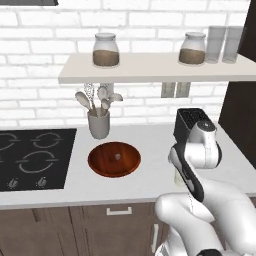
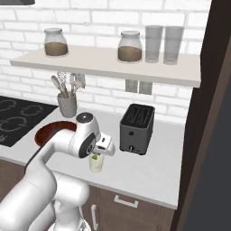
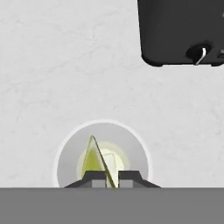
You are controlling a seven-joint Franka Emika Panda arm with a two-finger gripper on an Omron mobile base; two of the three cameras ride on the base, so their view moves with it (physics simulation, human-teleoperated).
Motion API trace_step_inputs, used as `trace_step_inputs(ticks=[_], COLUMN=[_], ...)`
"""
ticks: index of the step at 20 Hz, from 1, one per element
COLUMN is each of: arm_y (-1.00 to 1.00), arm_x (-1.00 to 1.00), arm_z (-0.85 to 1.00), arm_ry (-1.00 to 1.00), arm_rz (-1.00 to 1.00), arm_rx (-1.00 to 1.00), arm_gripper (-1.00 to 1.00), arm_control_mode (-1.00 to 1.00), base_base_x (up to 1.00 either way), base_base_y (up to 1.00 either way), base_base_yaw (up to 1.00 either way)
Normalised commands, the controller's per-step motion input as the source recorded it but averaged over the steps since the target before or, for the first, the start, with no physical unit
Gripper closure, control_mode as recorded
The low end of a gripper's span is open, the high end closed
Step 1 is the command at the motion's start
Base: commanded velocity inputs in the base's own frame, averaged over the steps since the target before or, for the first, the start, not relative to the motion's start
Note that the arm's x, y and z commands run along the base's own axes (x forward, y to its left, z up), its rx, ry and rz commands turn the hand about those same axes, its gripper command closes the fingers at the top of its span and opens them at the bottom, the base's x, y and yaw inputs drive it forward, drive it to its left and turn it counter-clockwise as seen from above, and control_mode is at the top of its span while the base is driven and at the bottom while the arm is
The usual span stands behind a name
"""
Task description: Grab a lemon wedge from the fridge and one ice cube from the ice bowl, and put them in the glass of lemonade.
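ice bowl (image 1: 114, 159) left of toaster (image 2: 136, 128) — both on counter (image 2: 149, 169)

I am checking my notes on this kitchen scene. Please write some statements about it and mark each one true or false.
1. The robot's pincer is directly above the small clear glass of lemonade. True.
2. The wide reddish-brown wooden bowl stands on the shelf. False: it is on the counter.
3. The tiny pale ice cube lies in the bowl. True.
4. The dark toaster is left of the stovetop. False: it is to its right.
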Motion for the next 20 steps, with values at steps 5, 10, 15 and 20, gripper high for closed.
trace_step_inputs(ticks=[5,10,15,20], arm_y=[0.0,0.01,0.02,0.04], arm_x=[0.18,0.06,-0.23,-0.92], arm_z=[0.0,0.09,0.69,1.0], arm_ry=[0.0,-0.01,-0.27,-0.73], arm_rz=[0.0,0.0,0.0,0.0], arm_rx=[0.0,0.0,0.0,-0.03], arm_gripper=[-1.0,-1.0,-1.0,-1.0], arm_control_mode=[-1.0,-1.0,-1.0,-1.0], base_base_x=[0.0,0.0,0.0,0.0], base_base_y=[0.0,0.0,0.0,0.0], base_base_yaw=[0.0,0.0,0.0,0.0])
